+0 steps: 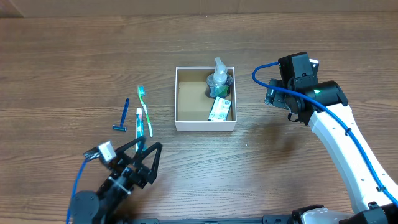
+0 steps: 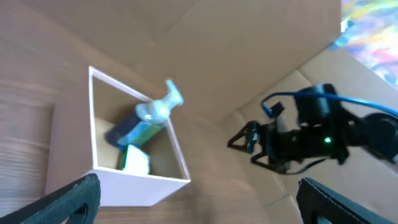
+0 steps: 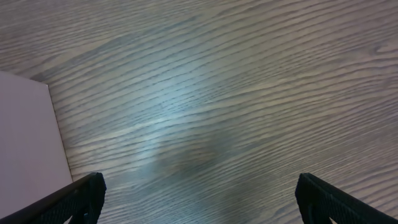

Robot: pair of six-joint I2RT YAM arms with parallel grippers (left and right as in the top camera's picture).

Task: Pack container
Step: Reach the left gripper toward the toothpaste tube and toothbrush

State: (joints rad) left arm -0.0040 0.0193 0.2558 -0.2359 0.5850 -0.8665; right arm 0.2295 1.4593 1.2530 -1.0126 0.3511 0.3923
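The left fingers [image 1: 144,154] were spread wide and held nothing, hovering high near the front edge of the desk [image 1: 62,74], just short of the loose items. The right fingers [image 1: 281,102] were also wide apart and empty: the right wrist view showed only bare wood between them and a strip of white wall at its left. They hung just beside the right wall of the container [image 1: 205,126], which sat near the middle of the desk. Inside it, a clear pump bottle [image 1: 219,78] filled the far right corner, and a green-and-white packet [image 1: 219,110] lay in the near right corner; the left half showed bare brown cardboard. Out on the desk to the left lay a green toothbrush [image 1: 145,111], a blue razor [image 1: 122,116] and a slim white-and-blue item [image 1: 139,121] too small to name. By that count the packing looked partly done, with three pieces not yet in and the left arm best placed to fetch them.
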